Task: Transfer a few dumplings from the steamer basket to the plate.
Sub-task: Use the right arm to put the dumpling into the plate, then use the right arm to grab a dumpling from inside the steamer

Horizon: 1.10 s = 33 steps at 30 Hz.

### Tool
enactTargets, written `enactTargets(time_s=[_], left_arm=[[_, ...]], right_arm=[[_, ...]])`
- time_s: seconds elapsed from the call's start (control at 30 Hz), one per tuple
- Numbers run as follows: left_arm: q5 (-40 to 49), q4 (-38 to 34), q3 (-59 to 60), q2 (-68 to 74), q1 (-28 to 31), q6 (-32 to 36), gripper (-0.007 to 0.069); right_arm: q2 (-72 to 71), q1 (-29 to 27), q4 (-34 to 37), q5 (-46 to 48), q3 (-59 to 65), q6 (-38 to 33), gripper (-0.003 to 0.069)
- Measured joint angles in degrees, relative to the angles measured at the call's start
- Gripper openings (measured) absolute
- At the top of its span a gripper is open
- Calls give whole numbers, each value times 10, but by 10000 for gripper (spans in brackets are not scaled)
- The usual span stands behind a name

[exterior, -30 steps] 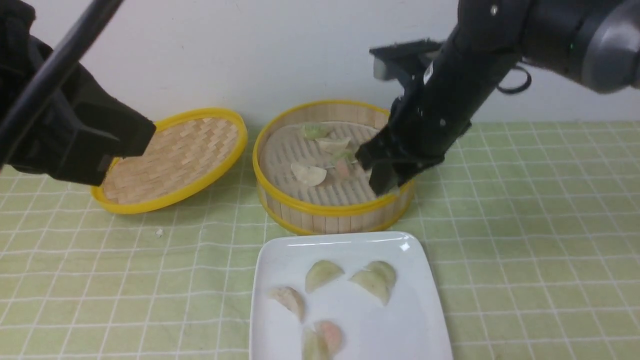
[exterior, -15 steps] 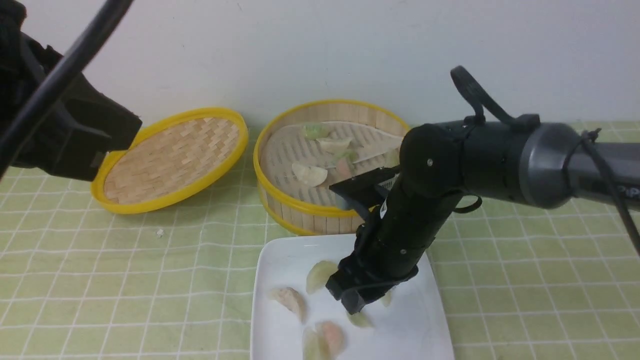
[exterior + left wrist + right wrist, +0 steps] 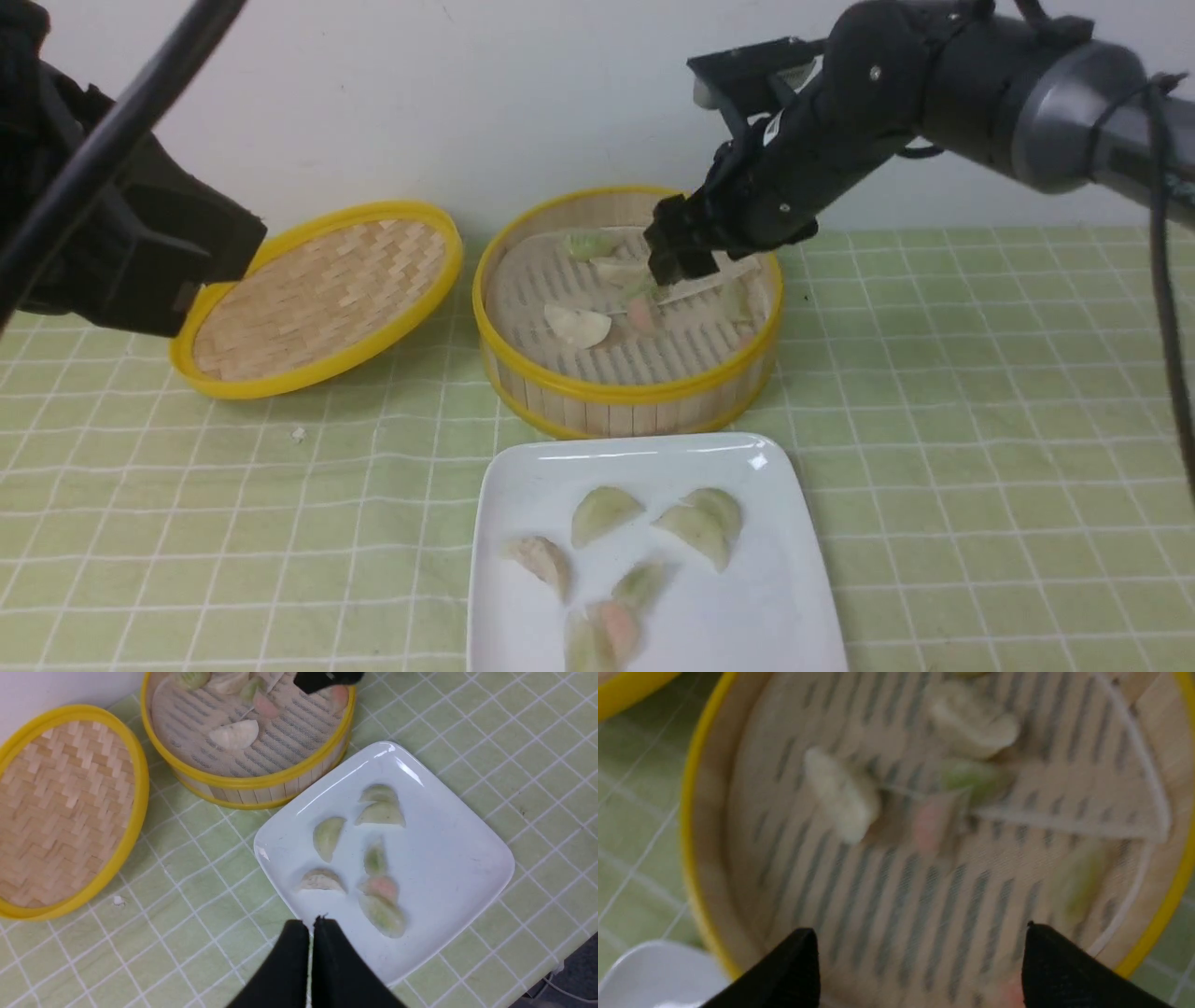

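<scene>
The steamer basket (image 3: 625, 397) stands at the back middle with several dumplings (image 3: 577, 325) on its paper liner. My right gripper (image 3: 677, 266) hovers over the basket's far right part, open and empty. In the right wrist view the right gripper (image 3: 920, 931) has its fingers spread wide above the slatted floor (image 3: 887, 914), with a whitish dumpling (image 3: 840, 795) ahead. The white plate (image 3: 775, 607) lies in front of the basket and carries several dumplings (image 3: 605, 511). My left gripper (image 3: 309, 923) is shut and empty, raised to the left of the plate.
The woven yellow-rimmed lid (image 3: 317, 299) lies tilted to the left of the basket, partly behind my left arm (image 3: 140, 252). A small white crumb (image 3: 297, 434) sits on the green checked cloth. The wall stands close behind the basket.
My right gripper went from the basket down to the plate, opened, left a green dumpling there, and rose back over the basket. The left arm barely moved.
</scene>
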Motion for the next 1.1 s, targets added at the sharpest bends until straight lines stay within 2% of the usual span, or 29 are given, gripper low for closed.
enactTargets(time_s=[0.23,0.4,0.57,0.67,0.73,0.77,0.83,0.87,1.1], left_arm=[[0,0,0,0,0,0,-6],[0,0,0,0,0,0,-6],[0,0,0,0,0,0,-6],[0,0,0,0,0,0,-6],[0,0,0,0,0,0,-6],[0,0,0,0,0,0,-6],[0,0,0,0,0,0,-6],[0,1,0,0,0,0,-6],[0,0,0,0,0,0,-6]], right_arm=[[126,-11,-49,5,-117,-10,516],[186,-11,-115,15,-159,21,516],[201,-10,-119,20,-168,43,510],[203,-9,-119,33,-172,54,411],[202,-9,-121,42,-172,56,303],[200,-9,-126,50,-172,56,183],[197,-9,-127,58,-172,56,109],[189,-9,-126,66,-172,56,50],[124,-8,-124,129,-172,52,-9]])
